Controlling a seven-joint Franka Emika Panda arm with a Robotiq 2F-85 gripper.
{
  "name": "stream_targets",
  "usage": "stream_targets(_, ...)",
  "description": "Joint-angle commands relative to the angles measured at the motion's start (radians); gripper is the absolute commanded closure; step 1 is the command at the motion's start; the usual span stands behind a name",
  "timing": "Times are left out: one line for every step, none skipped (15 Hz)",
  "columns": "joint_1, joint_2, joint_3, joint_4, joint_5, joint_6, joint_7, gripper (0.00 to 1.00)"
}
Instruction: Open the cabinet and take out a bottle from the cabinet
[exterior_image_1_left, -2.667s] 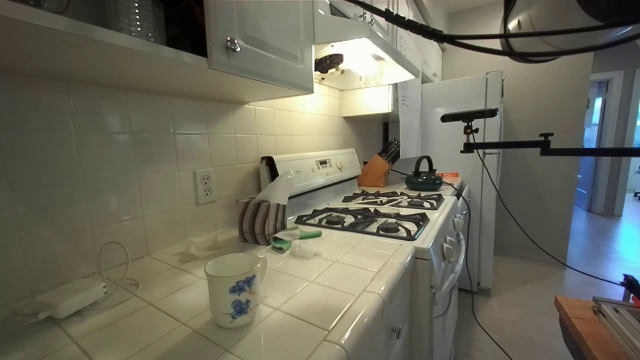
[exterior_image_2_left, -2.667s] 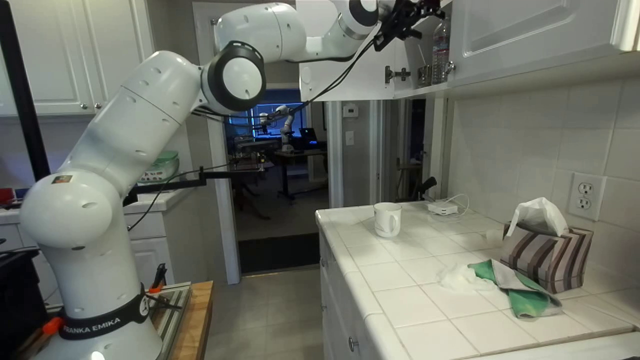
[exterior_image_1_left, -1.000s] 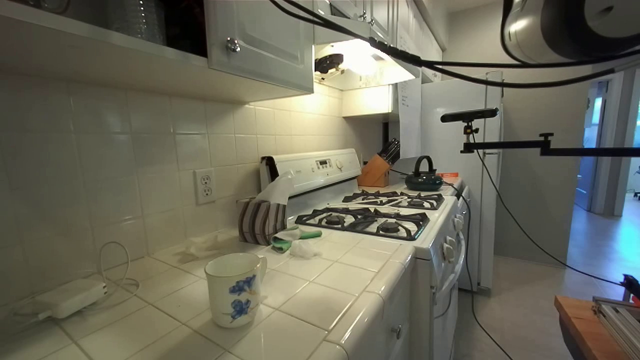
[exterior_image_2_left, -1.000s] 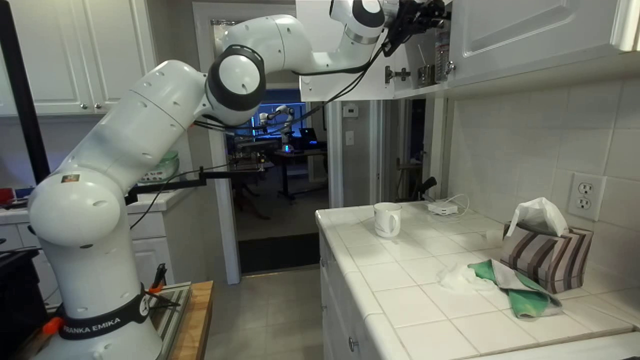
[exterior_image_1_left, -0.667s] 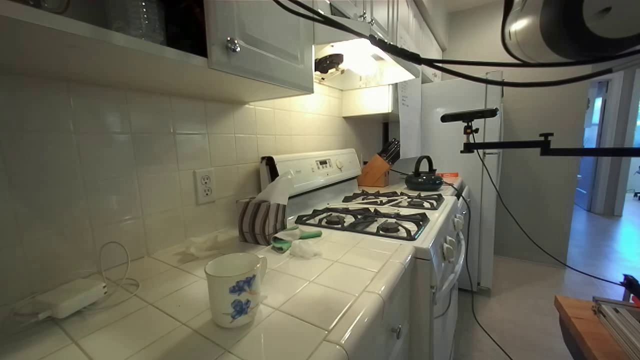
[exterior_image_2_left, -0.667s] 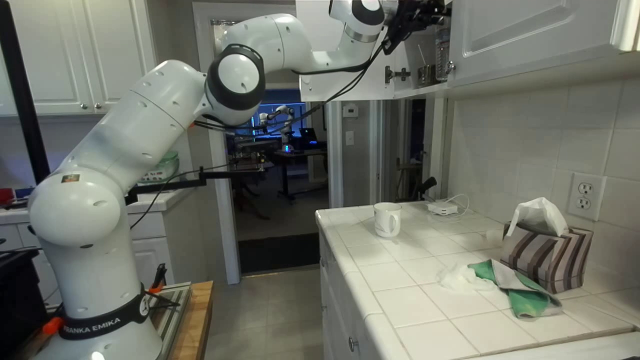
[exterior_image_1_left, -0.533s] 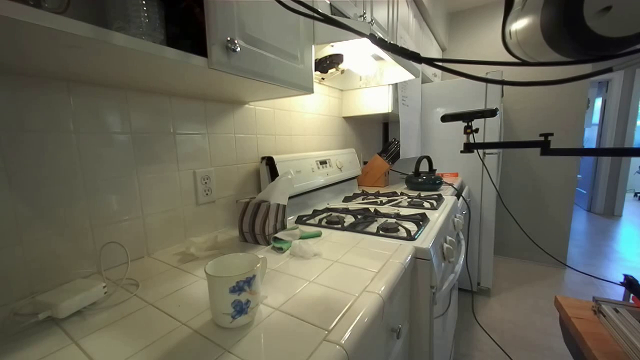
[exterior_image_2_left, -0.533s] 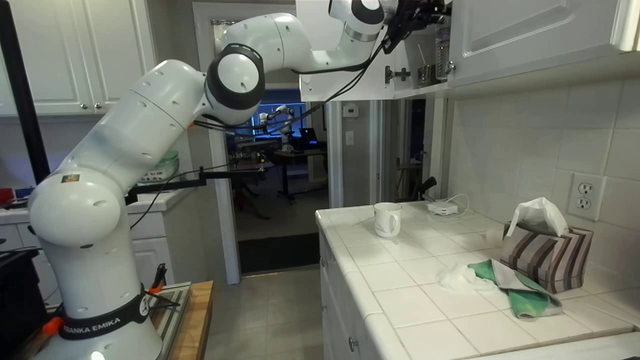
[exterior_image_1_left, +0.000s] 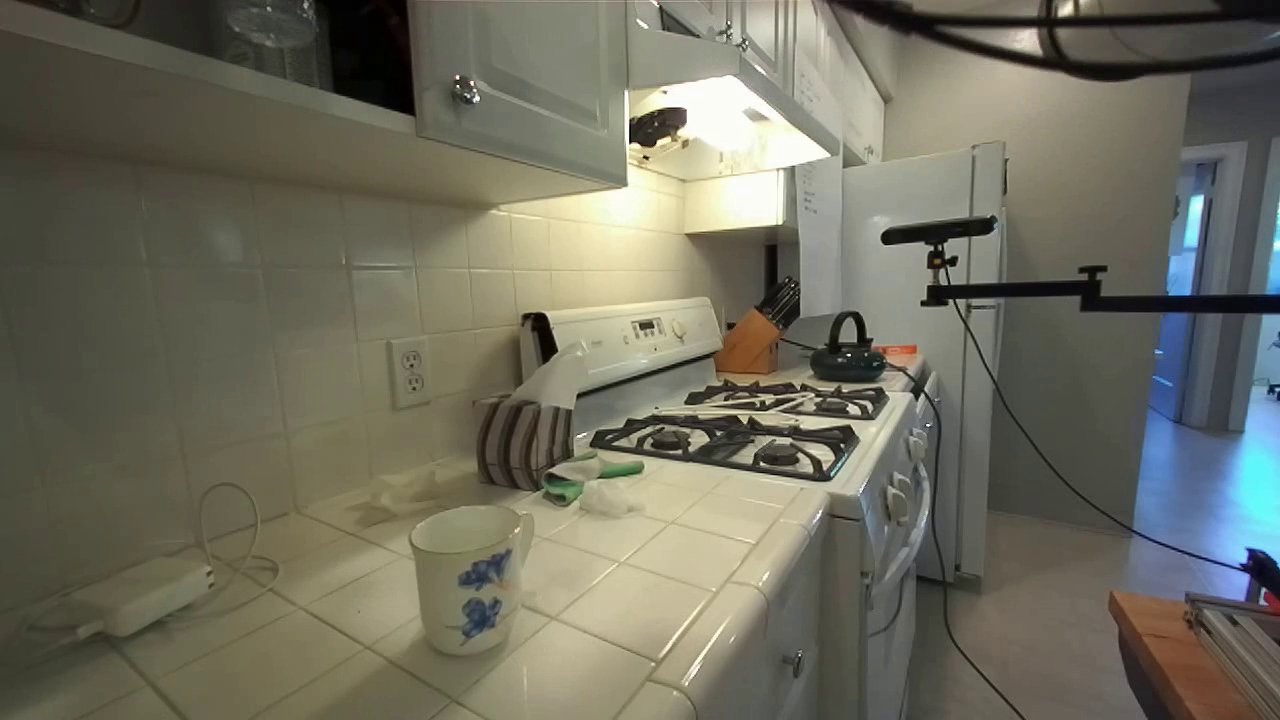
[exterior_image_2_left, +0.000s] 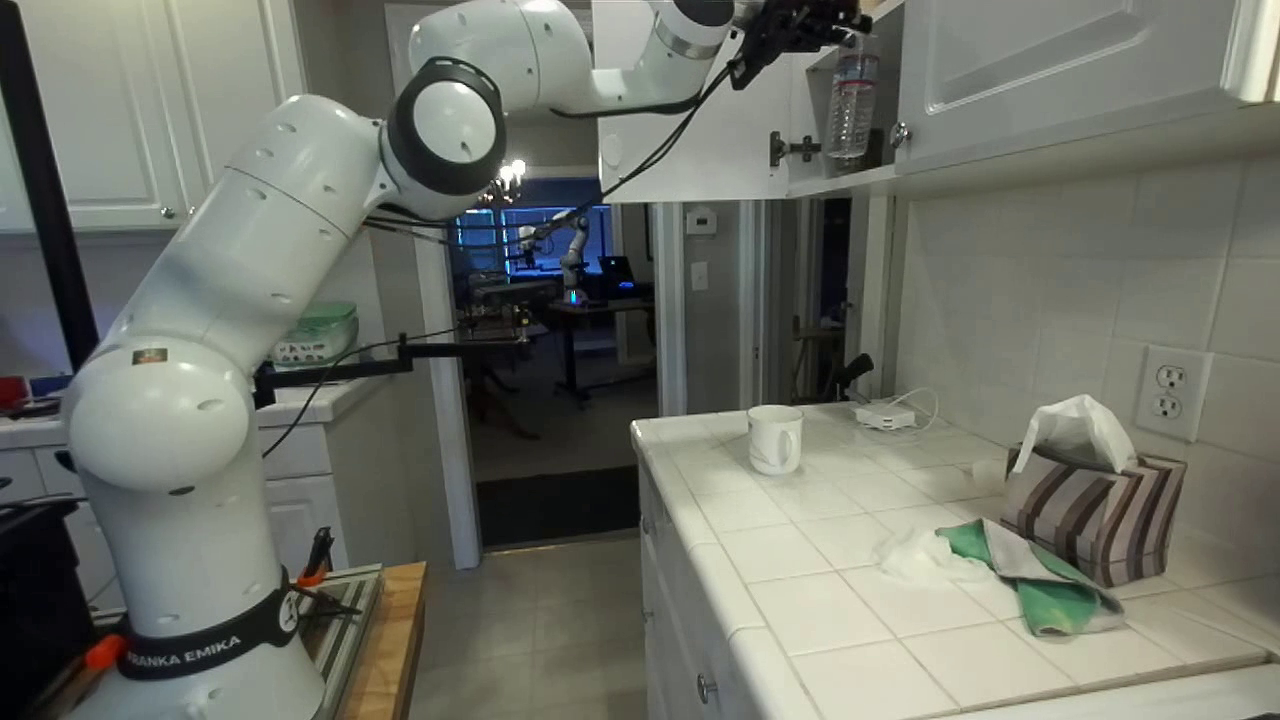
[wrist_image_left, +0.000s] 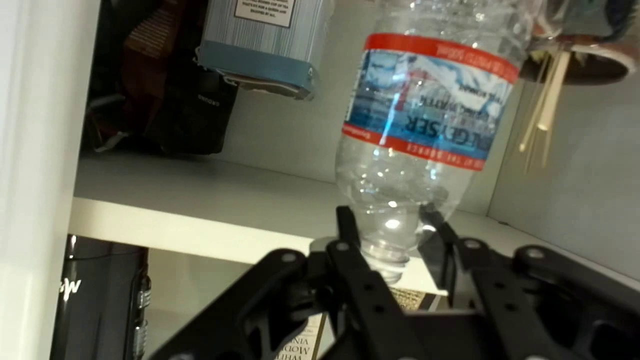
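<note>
Above the tiled counter (exterior_image_2_left: 830, 640), at the open cabinet (exterior_image_2_left: 1030, 100), gripping the bottle (exterior_image_2_left: 853, 105) by its neck between the fingers (wrist_image_left: 348, 230), dangling it below, just off upright!

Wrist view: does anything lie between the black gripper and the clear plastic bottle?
In the wrist view, nothing shows between the black gripper and the clear plastic bottle; the bottle's neck sits between the fingers.
</note>
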Motion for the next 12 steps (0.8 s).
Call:
stream_targets(0.067,-0.179,-0.002,-0.169,-0.019,-0.161,0.008,0.90)
stream_targets(0.089,-0.215,-0.021,-0.194,-0.040,-0.228,0.028,0.90)
stream_targets(0.104,-0.257,-0.019,-0.235,-0.041,-0.295,0.020,0.90)
stream_targets(0.113,-0.301,-0.007,-0.280,-0.025,-0.346,0.014,0.90)
stream_targets(0.110,-0.335,0.016,-0.320,0.012,-0.373,0.004,0.90)
stream_targets(0.108,-0.364,0.033,-0.359,0.040,-0.391,0.001,0.90)
stream_targets(0.104,-0.387,0.051,-0.402,0.068,-0.394,-0.002,0.90)
stream_targets(0.101,-0.411,0.066,-0.448,0.092,-0.402,-0.003,0.90)
stream_targets(0.095,-0.431,0.080,-0.496,0.124,-0.403,-0.006,0.90)
stream_targets(0.086,-0.451,0.091,-0.544,0.159,-0.403,-0.012,0.90)
stream_targets(0.082,-0.468,0.096,-0.594,0.189,-0.411,-0.012,0.90)
stream_targets(0.081,-0.485,0.096,-0.643,0.206,-0.428,-0.007,0.90)
